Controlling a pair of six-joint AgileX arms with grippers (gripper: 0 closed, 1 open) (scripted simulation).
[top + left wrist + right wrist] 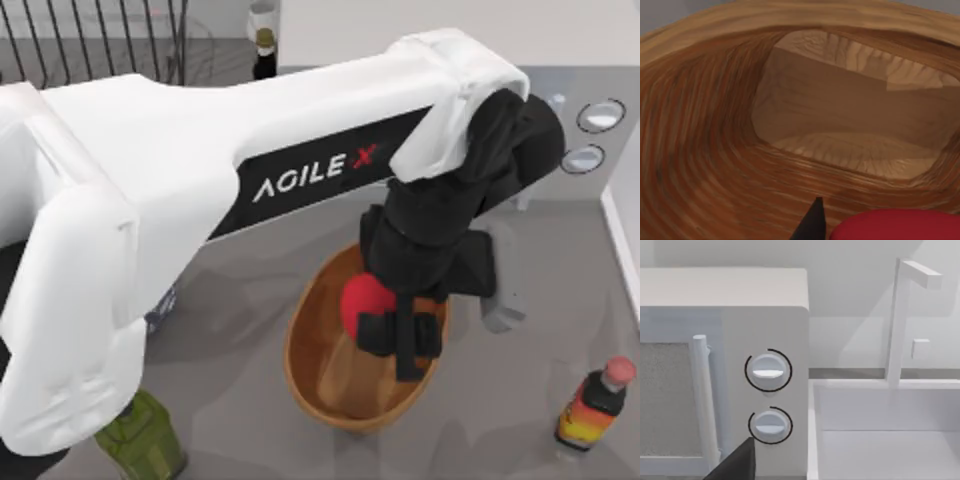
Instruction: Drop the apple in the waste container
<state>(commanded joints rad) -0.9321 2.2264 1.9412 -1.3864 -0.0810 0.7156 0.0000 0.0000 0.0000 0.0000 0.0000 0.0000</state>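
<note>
The waste container (308,350), an orange-brown ribbed oval basket, stands near the middle of the table. My left arm reaches across from the left, and its gripper (398,338) hangs over the basket, shut on the red apple (362,298). In the left wrist view the basket's ribbed wall (705,150) and flat bottom lie below, with the apple (895,226) close up beside one dark fingertip (815,220). The right wrist view faces away from the basket, and a dark fingertip (737,462) shows at its lower edge.
A bottle with a pinkish-red cap (597,403) stands at the front right and a green jar (145,440) at the front left. A dark bottle (264,55) and a black wire rack (100,40) are at the back. The microwave (725,365) and a white sink (885,430) lie right.
</note>
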